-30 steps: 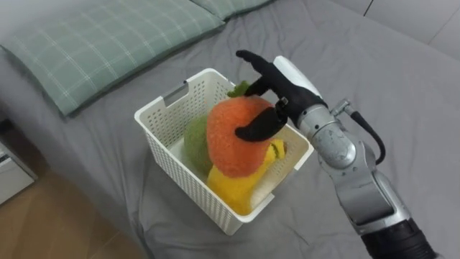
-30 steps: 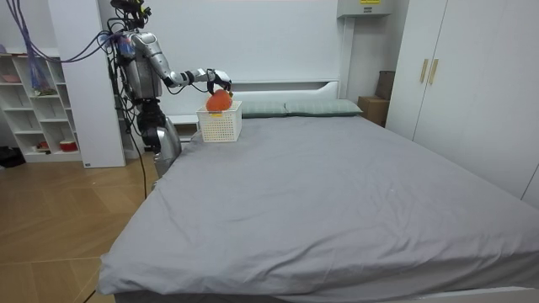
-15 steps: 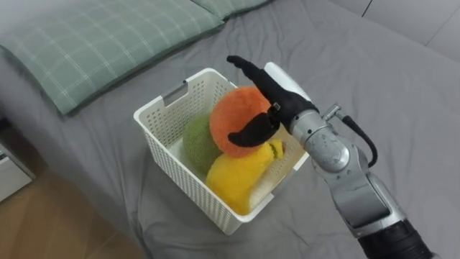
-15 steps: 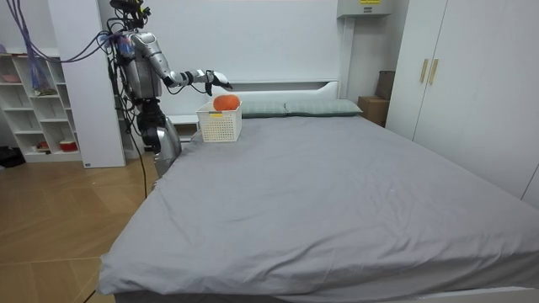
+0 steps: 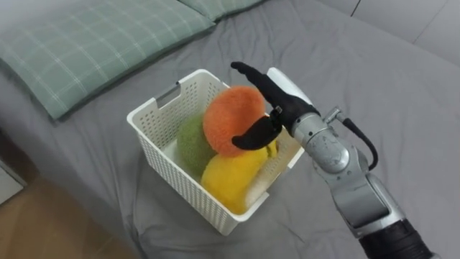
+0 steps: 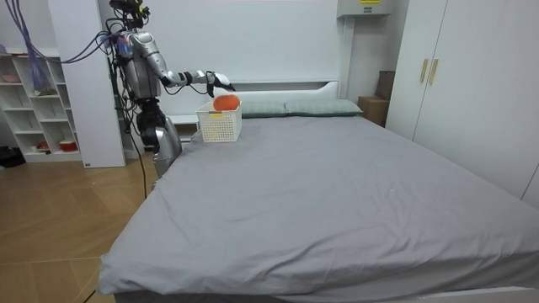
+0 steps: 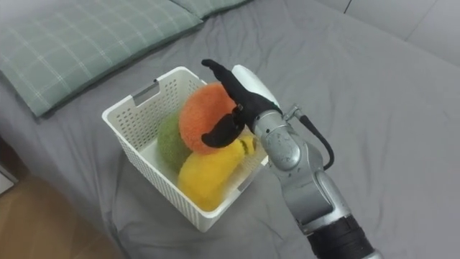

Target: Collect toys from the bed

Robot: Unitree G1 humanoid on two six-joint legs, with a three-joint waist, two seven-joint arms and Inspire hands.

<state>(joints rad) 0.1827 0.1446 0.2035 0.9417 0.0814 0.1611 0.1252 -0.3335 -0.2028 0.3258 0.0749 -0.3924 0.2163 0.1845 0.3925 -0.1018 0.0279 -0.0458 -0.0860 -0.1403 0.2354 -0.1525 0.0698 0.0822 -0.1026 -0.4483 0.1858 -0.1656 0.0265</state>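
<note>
A white slatted basket point(image 5: 154, 107) stands on the grey bed near its head corner. In it lie a green plush toy point(image 5: 190, 143) and a yellow plush toy point(image 5: 231, 177), with a round orange plush toy point(image 5: 230, 119) resting on top of them. My right hand point(image 5: 279, 106) hovers at the basket's far right rim, open, fingers stretched out past the orange toy and thumb lying against its side. In the room view I stand at the bed's head corner on the room view's left, right arm reaching over the basket point(image 6: 220, 124).
Green checked pillows point(image 5: 93, 39) lie behind and left of the basket. The bed edge and wooden floor point(image 5: 43, 230) are at the lower left. Grey sheet point(image 5: 402, 108) spreads to the right. White shelves point(image 6: 42, 101) stand behind me.
The orange toy has sunk from my right hand's grasp onto the toys in the basket. The hand has opened and drawn back slightly. The eye view shifted a little.
</note>
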